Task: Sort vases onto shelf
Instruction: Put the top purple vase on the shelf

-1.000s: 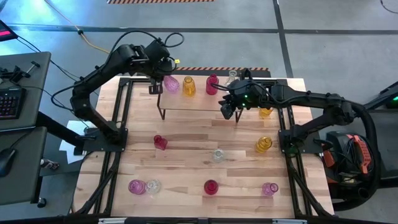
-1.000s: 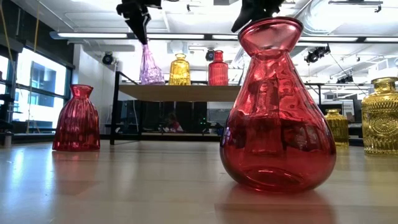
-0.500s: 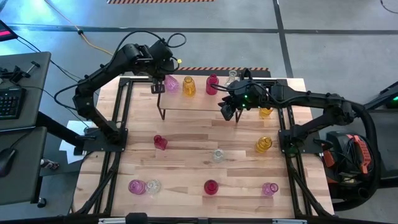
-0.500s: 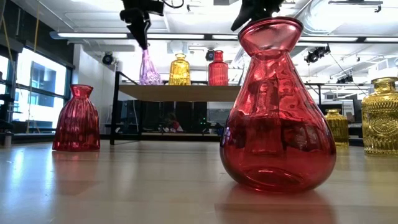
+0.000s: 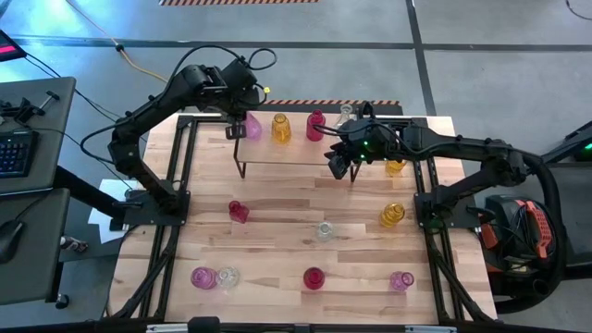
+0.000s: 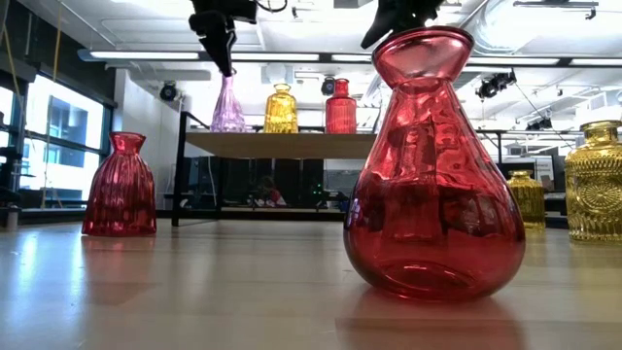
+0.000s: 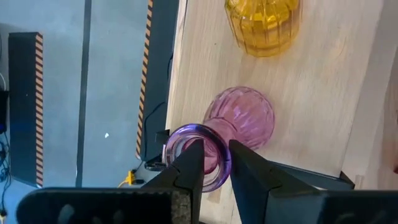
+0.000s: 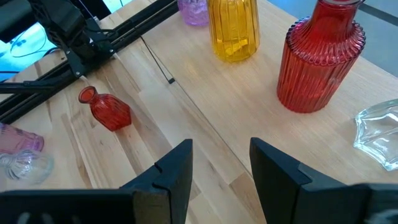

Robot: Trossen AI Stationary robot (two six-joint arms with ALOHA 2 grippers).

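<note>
The shelf (image 5: 296, 148) stands at the table's far side. On its top stand a pink vase (image 5: 254, 125), an amber-yellow one (image 5: 280, 128), a red one (image 5: 315, 125) and a clear one (image 5: 345, 113). My left gripper (image 5: 237, 127) is at the shelf's left end, above the pink vase (image 6: 228, 105), and has begun to open at its rim. My right gripper (image 5: 339, 164) hovers open over the shelf's right end and holds nothing. In the right wrist view the red vase (image 8: 320, 62), the yellow vase (image 8: 233, 28) and the clear vase (image 8: 379, 134) show beyond its fingers. My left gripper's fingers stand parted on either side of the pink vase's rim (image 7: 225, 163) at the top of the neck. One finger (image 7: 189, 165) is inside the mouth and the other (image 7: 245, 168) is outside. The fingers come from above, pointing down. The vase stands upright with its base on the shelf top (image 6: 292, 144).
More vases are spread over the table: a red one, a clear one (image 5: 324, 230), two yellow ones (image 5: 392, 215) (image 5: 395, 166), and a near row of pink (image 5: 203, 277), clear (image 5: 228, 276), red (image 5: 314, 277) and pink (image 5: 401, 279).
My left gripper has come down a little at the shelf's left end. The pink vase, which hung tilted below it, has swung upright and now stands with its base on the shelf top. The gripper has begun to open at the rim.
</note>
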